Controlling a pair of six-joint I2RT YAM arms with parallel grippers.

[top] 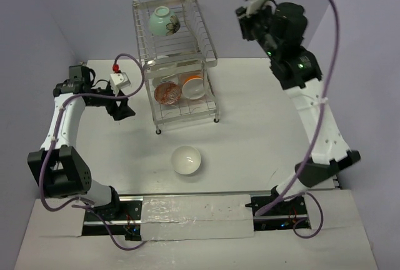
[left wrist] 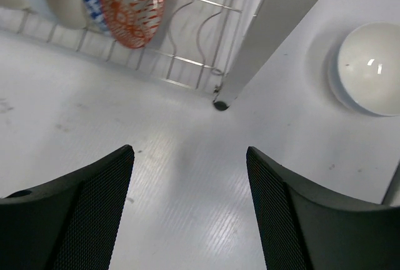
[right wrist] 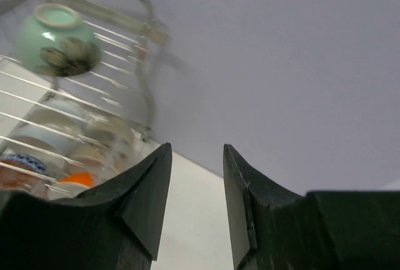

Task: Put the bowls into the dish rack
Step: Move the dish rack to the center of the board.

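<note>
While the dish rack (top: pixel 177 64) stands on the table (top: pixel 262 126), a pale mint green bowl (top: pixel 164 21) lies upside down on its top tier, and an orange-red patterned bowl (top: pixel 167 92) leans beside another bowl (top: pixel 193 86) on its lower tier. One white bowl (top: pixel 186 159) sits upright on the table in front of the rack, apart from it. Left of the rack, low over the table, the left gripper (left wrist: pixel 190 157) is spread wide and empty. Right of the rack's top tier, the right gripper (right wrist: pixel 197 151) has parted jaws with nothing between.
</note>
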